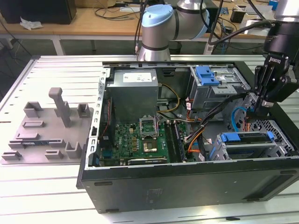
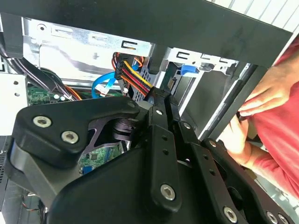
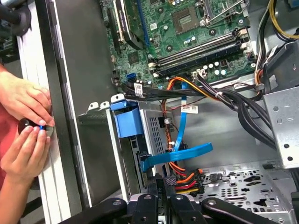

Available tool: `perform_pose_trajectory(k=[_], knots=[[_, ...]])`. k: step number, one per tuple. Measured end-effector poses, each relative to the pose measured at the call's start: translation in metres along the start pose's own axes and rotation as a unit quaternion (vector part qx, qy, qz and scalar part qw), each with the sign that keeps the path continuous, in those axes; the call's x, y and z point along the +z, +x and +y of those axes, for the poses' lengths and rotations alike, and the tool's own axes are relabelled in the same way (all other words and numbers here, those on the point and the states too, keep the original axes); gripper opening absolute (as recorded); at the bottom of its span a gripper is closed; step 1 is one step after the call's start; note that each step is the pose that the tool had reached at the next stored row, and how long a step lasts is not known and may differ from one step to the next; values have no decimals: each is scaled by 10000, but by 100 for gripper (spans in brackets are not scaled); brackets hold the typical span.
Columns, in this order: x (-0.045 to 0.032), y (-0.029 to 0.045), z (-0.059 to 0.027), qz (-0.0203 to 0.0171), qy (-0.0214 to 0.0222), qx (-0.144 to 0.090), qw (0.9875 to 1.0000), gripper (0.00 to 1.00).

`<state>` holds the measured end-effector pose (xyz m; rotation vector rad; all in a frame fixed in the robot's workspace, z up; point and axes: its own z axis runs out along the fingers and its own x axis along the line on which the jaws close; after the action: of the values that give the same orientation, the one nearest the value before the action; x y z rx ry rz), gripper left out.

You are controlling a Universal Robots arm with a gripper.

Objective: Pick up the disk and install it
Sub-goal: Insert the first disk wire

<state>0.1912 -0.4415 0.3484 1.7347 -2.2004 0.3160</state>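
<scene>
The disk (image 1: pixel 246 147) sits in the lower drive bay at the exterior view's right end of the open computer case (image 1: pixel 187 186), its blue carrier (image 1: pixel 245 136) on top. In the first wrist view the disk (image 3: pixel 156 128) shows its perforated grey side beside the blue carrier (image 3: pixel 127 122), with a blue data cable (image 3: pixel 180 156) running to its end. My gripper (image 1: pixel 254 114) reaches down into the case behind that bay. In both wrist views the gripper (image 2: pixel 159 93) (image 3: pixel 161 183) is shut at the black power connector (image 3: pixel 170 179) with red, yellow and orange wires (image 2: pixel 133 74).
A person's hands (image 3: pixel 25 126) (image 2: pixel 264 93) hold a small dark object beyond the case, away from the gripper. A grey fixture tray (image 1: pixel 46 135) with upright posts lies at the exterior view's left. A second blue bracket (image 1: pixel 207 74) sits in the upper bay. The motherboard (image 1: pixel 140 140) and cable bundles (image 3: pixel 219 95) lie inside the case.
</scene>
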Motion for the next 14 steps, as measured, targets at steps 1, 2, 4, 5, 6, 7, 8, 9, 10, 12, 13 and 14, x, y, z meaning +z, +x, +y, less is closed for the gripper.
perform_pose_trajectory(k=[1, 2, 4, 5, 6, 7, 8, 9, 10, 12, 13, 14], knots=[[1, 11, 0, -28, -1, -6, 10000, 17], [2, 20, 1, -49, -2, -11, 10000, 17], [5, 52, 4, -119, -4, -28, 9999, 17], [5, 63, 6, -142, -6, -35, 9999, 17], [5, 77, 7, -167, -7, -43, 9999, 17], [5, 93, 9, -194, -9, -51, 9998, 17], [1, 110, 12, -215, -10, -59, 9998, 17], [-4, 130, 18, -231, -11, -66, 9997, 17], [-9, 143, 22, -241, -12, -71, 9997, 17], [-19, 185, 32, -277, -13, -83, 9996, 17], [-21, 202, 36, -298, -13, -87, 9995, 17], [-20, 219, 40, -329, -12, -90, 9994, 17]])
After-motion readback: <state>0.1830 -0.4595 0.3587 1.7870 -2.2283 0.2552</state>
